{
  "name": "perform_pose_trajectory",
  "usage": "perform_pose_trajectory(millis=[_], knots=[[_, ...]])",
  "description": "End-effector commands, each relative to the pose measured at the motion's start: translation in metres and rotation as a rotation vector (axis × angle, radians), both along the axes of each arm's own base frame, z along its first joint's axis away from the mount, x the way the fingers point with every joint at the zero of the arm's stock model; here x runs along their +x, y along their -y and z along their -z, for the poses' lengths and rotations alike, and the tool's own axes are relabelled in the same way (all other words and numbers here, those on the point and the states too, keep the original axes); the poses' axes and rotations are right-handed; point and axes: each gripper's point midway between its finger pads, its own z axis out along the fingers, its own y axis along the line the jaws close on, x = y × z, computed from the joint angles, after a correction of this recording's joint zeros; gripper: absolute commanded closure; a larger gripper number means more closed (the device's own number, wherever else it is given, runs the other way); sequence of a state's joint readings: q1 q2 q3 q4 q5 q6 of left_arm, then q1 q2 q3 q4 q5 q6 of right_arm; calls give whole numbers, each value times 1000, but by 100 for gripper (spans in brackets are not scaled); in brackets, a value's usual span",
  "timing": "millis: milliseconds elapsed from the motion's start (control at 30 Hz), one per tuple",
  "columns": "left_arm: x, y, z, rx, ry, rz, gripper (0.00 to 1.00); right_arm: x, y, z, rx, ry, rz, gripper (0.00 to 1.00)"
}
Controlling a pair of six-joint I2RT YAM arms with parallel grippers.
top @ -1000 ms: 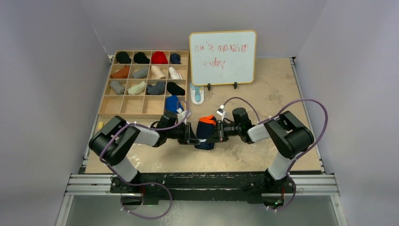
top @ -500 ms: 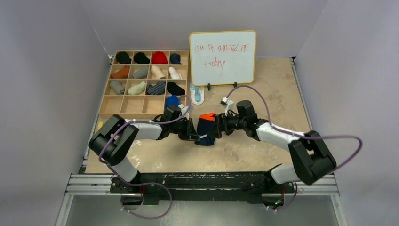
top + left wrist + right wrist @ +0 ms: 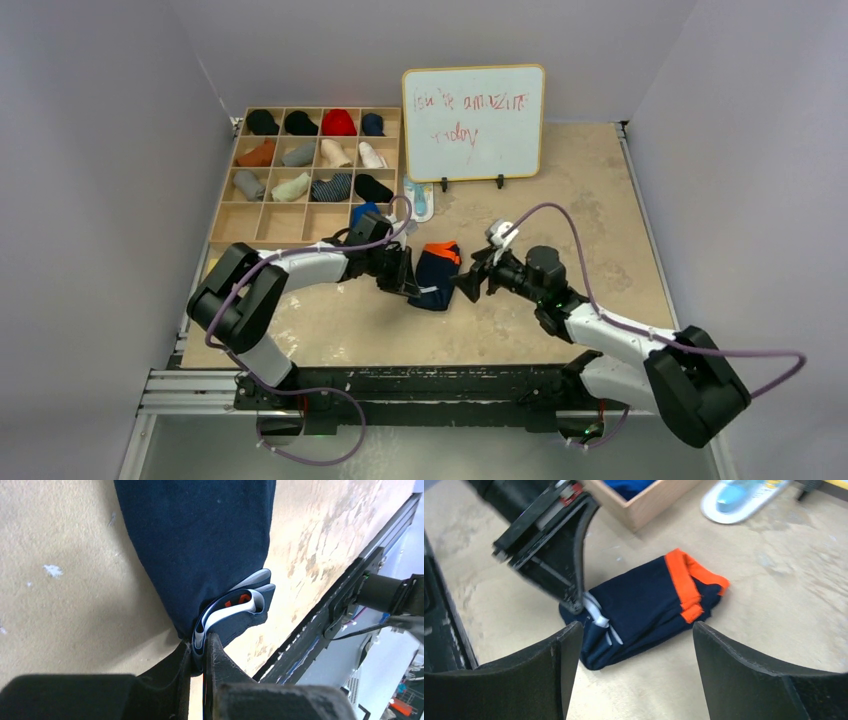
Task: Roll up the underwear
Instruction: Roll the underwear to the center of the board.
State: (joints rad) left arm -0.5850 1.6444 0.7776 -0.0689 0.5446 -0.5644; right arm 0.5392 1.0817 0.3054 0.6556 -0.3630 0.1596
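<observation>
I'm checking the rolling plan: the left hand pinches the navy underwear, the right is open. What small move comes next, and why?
Probably curl the pinched end toward the orange band with the left hand. It is shut on one end of the folded underwear, which lies flat, while the right hand hangs open, clear of the cloth.
</observation>
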Motion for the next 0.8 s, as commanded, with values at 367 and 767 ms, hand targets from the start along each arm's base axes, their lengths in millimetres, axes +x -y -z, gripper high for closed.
perform_pose_trajectory(millis=[367, 767], knots=[[-6, -11, -14, 51, 43, 73, 100, -57, -85, 42, -577, 792, -494, 38], [-8, -13, -15, 50, 47, 98, 100, -40, -86, 67, -714, 779, -434, 48]])
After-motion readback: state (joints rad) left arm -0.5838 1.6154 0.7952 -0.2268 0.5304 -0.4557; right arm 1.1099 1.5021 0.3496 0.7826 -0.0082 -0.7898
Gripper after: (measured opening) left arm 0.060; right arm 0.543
